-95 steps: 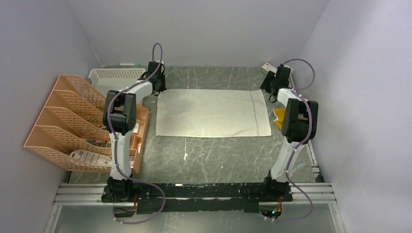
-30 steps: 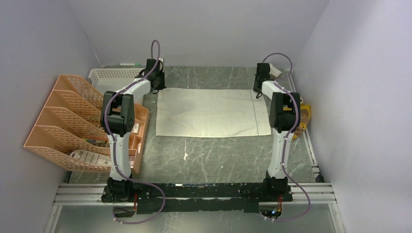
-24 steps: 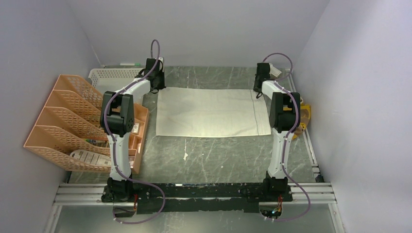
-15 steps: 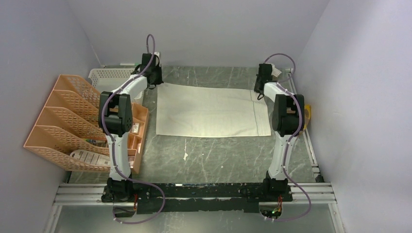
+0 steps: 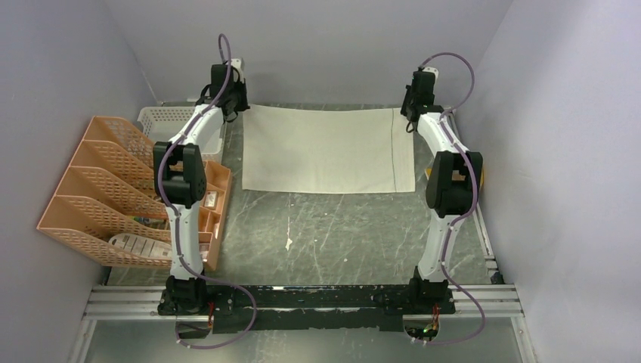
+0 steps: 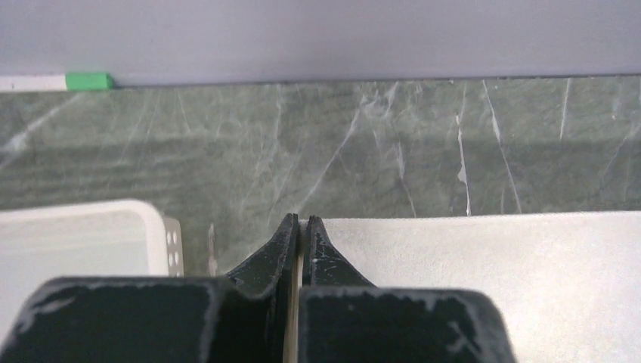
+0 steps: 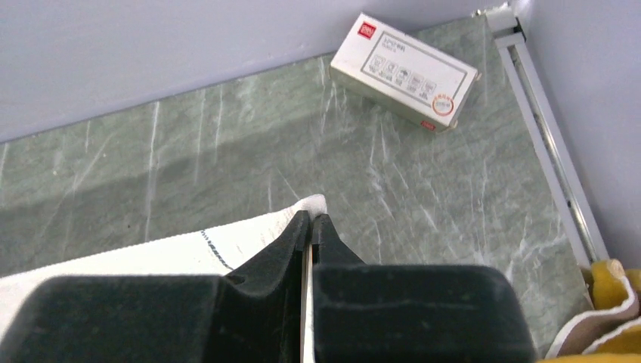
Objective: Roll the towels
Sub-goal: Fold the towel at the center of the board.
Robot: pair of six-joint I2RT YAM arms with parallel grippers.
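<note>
The off-white towel (image 5: pixel 325 147) is spread out in the middle of the table, its stitched band (image 5: pixel 394 147) near the right end. Its far edge is lifted off the table. My left gripper (image 5: pixel 240 107) (image 6: pixel 301 224) is shut on the far left corner, and towel cloth (image 6: pixel 484 265) shows between and beside its fingers. My right gripper (image 5: pixel 410 115) (image 7: pixel 311 220) is shut on the far right corner (image 7: pixel 314 203). In the right wrist view, a bit of the mustard-yellow towel (image 7: pixel 605 286) shows at the table's right edge; the top view mostly hides it behind the right arm.
Orange file racks (image 5: pixel 106 189) stand along the left side. A white perforated basket (image 5: pixel 178 118) (image 6: pixel 75 242) sits just left of my left gripper. A small white-and-red box (image 7: pixel 404 72) lies by the back wall near the right rail (image 7: pixel 548 144).
Both grippers have risen and moved toward the back wall, lifting the off-white towel's far edge. The right gripper has closed on its corner.
</note>
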